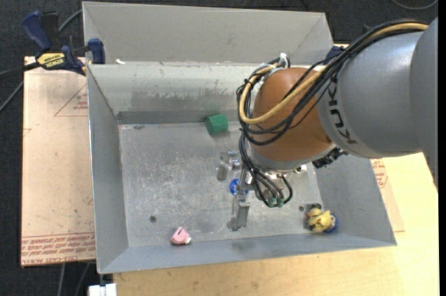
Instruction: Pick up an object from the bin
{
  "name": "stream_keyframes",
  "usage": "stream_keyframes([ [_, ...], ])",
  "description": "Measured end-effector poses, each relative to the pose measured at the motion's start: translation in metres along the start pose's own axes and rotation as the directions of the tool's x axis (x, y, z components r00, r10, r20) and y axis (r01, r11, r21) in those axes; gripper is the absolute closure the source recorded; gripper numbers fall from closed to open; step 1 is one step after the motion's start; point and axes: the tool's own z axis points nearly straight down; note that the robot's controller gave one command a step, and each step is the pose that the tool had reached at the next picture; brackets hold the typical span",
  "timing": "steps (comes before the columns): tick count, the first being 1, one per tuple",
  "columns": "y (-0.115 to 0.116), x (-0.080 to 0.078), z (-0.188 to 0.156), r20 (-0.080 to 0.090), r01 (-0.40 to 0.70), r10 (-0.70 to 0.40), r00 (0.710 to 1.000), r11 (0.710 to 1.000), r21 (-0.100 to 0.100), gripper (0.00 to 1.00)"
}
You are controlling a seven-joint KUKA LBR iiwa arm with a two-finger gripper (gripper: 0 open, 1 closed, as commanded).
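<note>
Camera view: hand (239,216) near yellow toy (320,219).

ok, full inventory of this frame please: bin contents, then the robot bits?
bin: 1, grey metal, middle of the view
green block: 1, green, on the floor by the far wall
small pink thing: 1, pink, by the near wall, left of centre
small yellow toy: 1, yellow with dark bits, near-right part of the floor
arm: 1, grey, reaching in from the right
wrist cover: 1, orange, wrapped in cables
gripper: 1, metal, low over the mid-bin floor, apart from all three things
</note>
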Motion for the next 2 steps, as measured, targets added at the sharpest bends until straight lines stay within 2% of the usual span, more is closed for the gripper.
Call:
stream_keyframes([
  [1,-0.001,-0.002,-0.004,0.007,-0.004,0.004,1.0,1.0,-0.001,0.0],
  [2,-0.064,-0.046,0.075,0.0,0.264,-0.264,0.964,0.964,0.001,0.0],
])
